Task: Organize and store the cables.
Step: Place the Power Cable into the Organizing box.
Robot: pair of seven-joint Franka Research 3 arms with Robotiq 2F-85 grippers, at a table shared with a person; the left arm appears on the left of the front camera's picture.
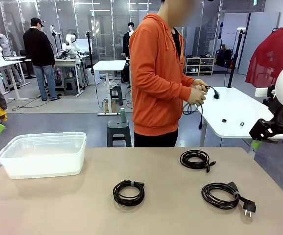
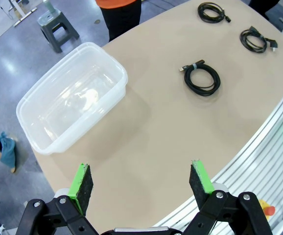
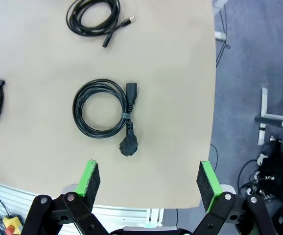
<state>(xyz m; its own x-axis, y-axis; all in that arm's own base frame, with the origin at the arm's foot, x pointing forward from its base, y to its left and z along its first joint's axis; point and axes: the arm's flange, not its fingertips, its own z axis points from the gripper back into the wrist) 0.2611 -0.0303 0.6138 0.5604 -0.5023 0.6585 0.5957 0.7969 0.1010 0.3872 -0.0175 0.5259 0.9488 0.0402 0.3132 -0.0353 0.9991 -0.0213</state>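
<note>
Three coiled black cables lie on the tan table. A banded coil (image 1: 116, 193) (image 2: 216, 81) sits at the middle. A second coil (image 1: 183, 159) (image 3: 73, 22) lies farther back. A third coil with a power plug (image 1: 206, 193) (image 3: 80, 115) lies at the right. Across the table, a person in an orange hoodie holds another cable (image 1: 211, 90) in both hands. My left gripper (image 2: 141, 178) hangs open above the table's near left part. High above the plug coil, my right gripper (image 3: 149, 181) is open with nothing between its fingers.
A clear plastic bin (image 1: 42, 166) (image 2: 119, 73) stands at the table's far left, with no cable in it. The table's right edge (image 3: 214, 98) drops to the floor just beyond the plug coil. A white table (image 1: 229, 107) stands behind the person.
</note>
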